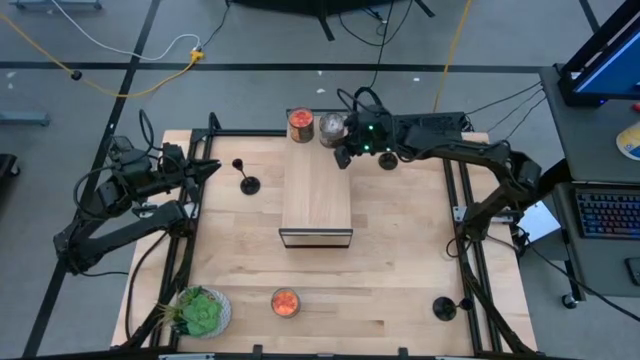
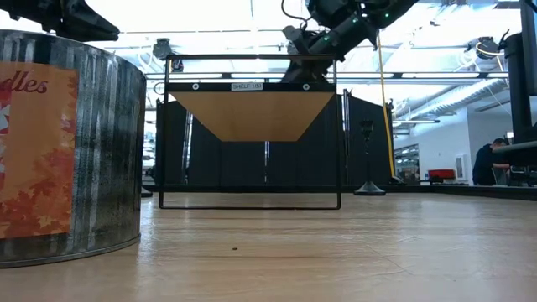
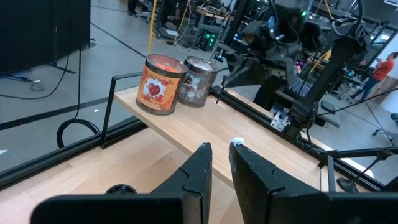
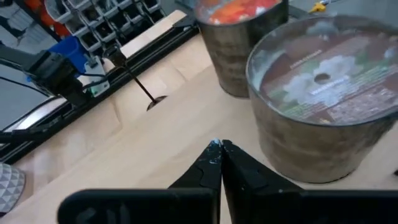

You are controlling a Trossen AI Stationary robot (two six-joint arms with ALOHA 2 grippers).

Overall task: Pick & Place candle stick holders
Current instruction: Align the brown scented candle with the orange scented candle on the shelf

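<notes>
Right gripper closed and empty beside the jars; no candle stick holder in hand.

The right gripper (image 4: 219,148) has its dark fingers pressed tip to tip, holding nothing, hovering over the pale wooden shelf top (image 1: 316,190) with the silvery-grey jar (image 4: 323,93) just beside the tips: a swing sideways could knock this smooth tin cylinder, or the orange-filled jar (image 1: 300,125) next to it, off the shelf's edge. Beyond the fingertips stands one candle stick holder (image 4: 140,84) (thin stem, flat round base, likely easy to tip if clipped). The left gripper (image 3: 221,163) waits with a narrow gap between its fingers, that same holder (image 1: 247,179) near it. Another holder (image 1: 444,307) stands well apart from both grippers.
</notes>
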